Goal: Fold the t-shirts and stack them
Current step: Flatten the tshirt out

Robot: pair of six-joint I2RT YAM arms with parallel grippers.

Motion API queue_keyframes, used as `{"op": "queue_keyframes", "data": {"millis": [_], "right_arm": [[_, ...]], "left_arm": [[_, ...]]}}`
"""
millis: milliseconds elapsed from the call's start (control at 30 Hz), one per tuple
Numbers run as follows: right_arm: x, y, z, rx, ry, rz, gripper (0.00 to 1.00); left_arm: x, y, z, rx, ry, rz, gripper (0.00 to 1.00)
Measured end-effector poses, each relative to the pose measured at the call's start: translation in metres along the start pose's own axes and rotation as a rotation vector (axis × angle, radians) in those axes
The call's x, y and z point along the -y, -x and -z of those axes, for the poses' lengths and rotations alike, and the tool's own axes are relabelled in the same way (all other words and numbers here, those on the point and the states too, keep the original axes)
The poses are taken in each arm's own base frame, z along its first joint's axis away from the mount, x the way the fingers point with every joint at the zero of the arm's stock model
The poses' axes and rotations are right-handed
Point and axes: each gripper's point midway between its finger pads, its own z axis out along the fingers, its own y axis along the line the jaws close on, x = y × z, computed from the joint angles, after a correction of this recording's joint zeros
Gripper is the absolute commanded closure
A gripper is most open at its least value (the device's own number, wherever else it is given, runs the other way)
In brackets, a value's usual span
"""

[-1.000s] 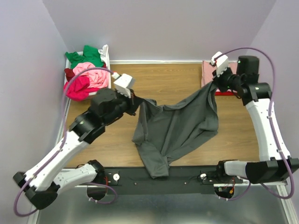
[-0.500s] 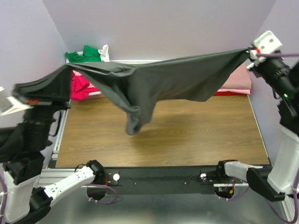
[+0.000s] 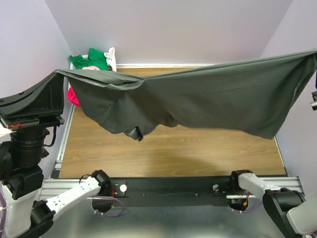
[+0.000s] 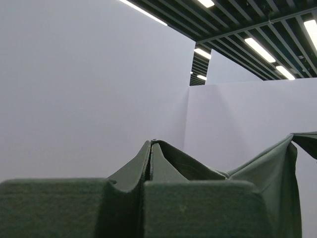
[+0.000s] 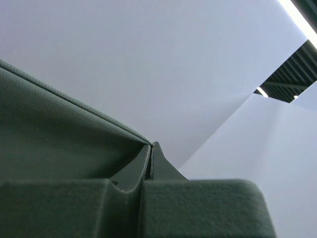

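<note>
The dark grey t-shirt (image 3: 198, 99), slumped on the table (image 3: 173, 148) a second ago, now hangs stretched high above it, opposite edges pinched in the closed left fingers (image 4: 193, 208) and right fingers (image 5: 198, 208), opened out, I'd say, for laying flat and folding.

The wooden table (image 3: 198, 148) bears a white basket (image 3: 112, 53) at its far left corner, a green t-shirt (image 3: 91, 58) inside.

You have pale lilac walls (image 3: 173, 29) on three sides, a wood-grain tabletop (image 3: 173, 148) below, a black rail (image 3: 168, 191) along its near edge, a dark slatted ceiling (image 4: 237, 20) with strip lights (image 4: 257, 47) overhead
</note>
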Motion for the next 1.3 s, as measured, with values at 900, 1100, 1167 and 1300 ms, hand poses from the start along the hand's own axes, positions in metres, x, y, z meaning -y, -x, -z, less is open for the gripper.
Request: {"op": "queue_keyframes", "data": {"millis": [900, 1100, 1167, 1300], "right_arm": [[-0.396, -0.441, -0.007, -0.813, 0.688, -0.476, 1.00], [-0.434, -0.488, -0.015, -0.862, 0.697, -0.513, 1.00], [-0.435, -0.497, -0.024, -0.866, 0.676, -0.512, 1.00], [-0.426, -0.503, -0.043, -0.856, 0.616, -0.508, 1.00]], "left_arm": [[-0.256, -0.559, 0.196, -1.152, 0.696, -0.075, 1.00], [-0.289, -0.595, 0.159, -1.147, 0.664, -0.013, 1.00], [-0.295, -0.605, 0.153, -1.155, 0.650, 0.001, 1.00], [-0.301, -0.612, 0.155, -1.178, 0.650, 0.007, 1.00]]}}
